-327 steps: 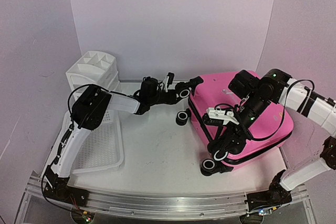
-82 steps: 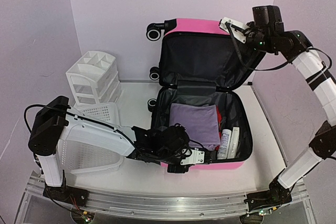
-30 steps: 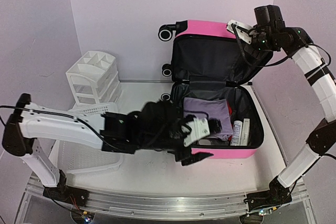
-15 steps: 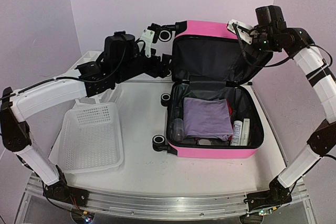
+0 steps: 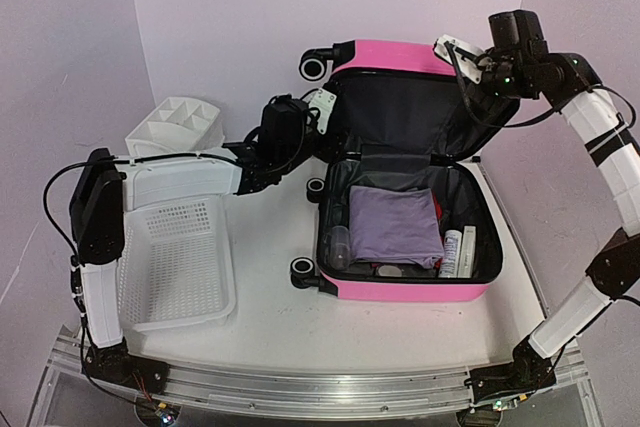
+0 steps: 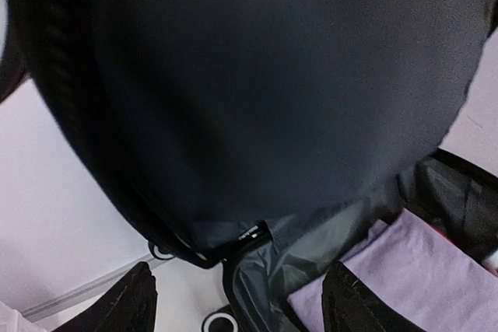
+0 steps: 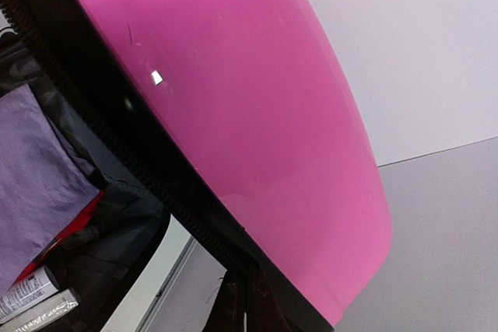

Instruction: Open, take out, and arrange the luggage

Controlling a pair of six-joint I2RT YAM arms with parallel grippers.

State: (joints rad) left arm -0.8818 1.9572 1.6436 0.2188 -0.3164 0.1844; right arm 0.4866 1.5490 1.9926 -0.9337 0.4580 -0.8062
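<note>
The luggage [image 5: 400, 290] lies open on the table, its pink lid [image 5: 390, 52] standing upright and showing black lining [image 6: 249, 75]. A folded purple cloth [image 5: 395, 225] fills the base. My right gripper [image 5: 472, 69] is at the lid's top right corner. In the right wrist view it [image 7: 247, 309] is shut on the lid's black zipper edge [image 7: 117, 138]. My left gripper [image 5: 315, 132] hovers by the lid's left edge. In the left wrist view it [image 6: 245, 309] is open, with nothing between its fingers [image 6: 132, 305], above the hinge and the cloth [image 6: 405, 270].
A white mesh basket [image 5: 175, 267] lies front left, and a white drawer organizer [image 5: 175, 132] stands behind it. Two tubes [image 5: 452, 252] lie along the base's right side. Black wheels [image 5: 303, 269] stick out at the luggage's left. The back wall is close behind the lid.
My left arm rose from in front of the luggage to the back left, then came down beside the lid's left edge. The lid and my right gripper have swung up together.
</note>
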